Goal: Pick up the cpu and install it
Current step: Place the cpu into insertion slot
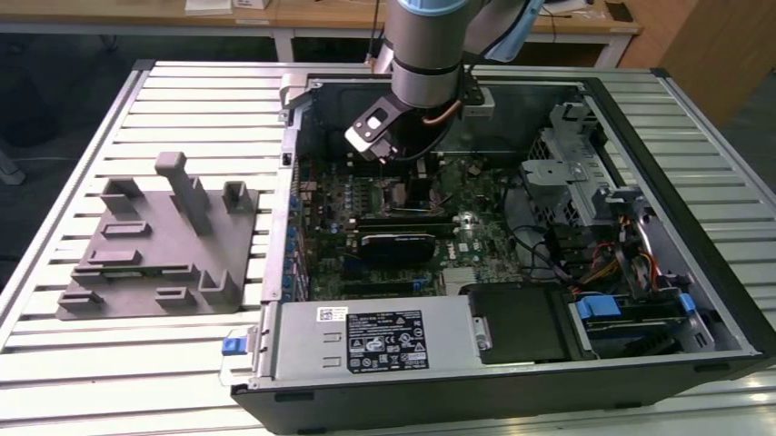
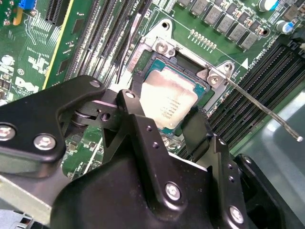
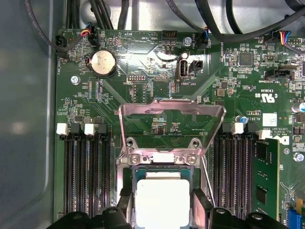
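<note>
One cpu [image 2: 169, 102] in open socket [image 2: 159, 46], under open claw.

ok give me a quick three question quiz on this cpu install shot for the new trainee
1. True or false: the cpu lies on the grey fixture.
2. Is the metal socket frame raised, or closed over the cpu?
3. Multiple choice: in the first wrist view, what runs along both sides of the cpu? A) memory slots B) cooling fans C) screwdrivers

Key:
1. False, it is at the motherboard.
2. Raised.
3. A.
</note>
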Robot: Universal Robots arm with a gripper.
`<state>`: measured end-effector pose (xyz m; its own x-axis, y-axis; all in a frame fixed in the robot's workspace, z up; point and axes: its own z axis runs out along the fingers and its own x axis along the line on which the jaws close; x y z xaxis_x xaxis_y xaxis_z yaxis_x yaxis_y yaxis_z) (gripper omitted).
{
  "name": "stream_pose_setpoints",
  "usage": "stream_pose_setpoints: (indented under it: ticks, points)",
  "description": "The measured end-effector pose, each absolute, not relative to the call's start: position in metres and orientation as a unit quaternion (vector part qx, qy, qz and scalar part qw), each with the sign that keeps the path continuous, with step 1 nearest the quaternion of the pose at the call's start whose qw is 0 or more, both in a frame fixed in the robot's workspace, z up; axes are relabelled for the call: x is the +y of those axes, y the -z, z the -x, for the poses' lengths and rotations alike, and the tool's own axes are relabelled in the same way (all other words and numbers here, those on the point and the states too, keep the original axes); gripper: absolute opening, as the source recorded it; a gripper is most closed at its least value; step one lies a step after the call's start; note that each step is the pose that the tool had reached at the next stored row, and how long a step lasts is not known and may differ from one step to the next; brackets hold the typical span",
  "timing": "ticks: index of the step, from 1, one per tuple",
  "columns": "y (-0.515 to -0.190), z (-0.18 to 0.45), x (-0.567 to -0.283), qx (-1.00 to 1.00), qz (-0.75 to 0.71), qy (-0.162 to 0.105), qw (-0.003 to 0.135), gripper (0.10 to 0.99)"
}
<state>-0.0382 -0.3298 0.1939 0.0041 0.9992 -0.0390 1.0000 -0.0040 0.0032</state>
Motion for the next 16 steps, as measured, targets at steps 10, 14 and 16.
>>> stream_pose_setpoints:
  ticks: [10, 14, 16]
  points:
    - [-0.204, 0.038, -0.330, 0.706, -0.708, 0.013, 0.015, 0.612]
    - [-0.205, 0.038, -0.330, 0.706, -0.708, 0.013, 0.015, 0.612]
    - [-0.205, 0.038, -0.330, 0.706, -0.708, 0.013, 0.015, 0.533]
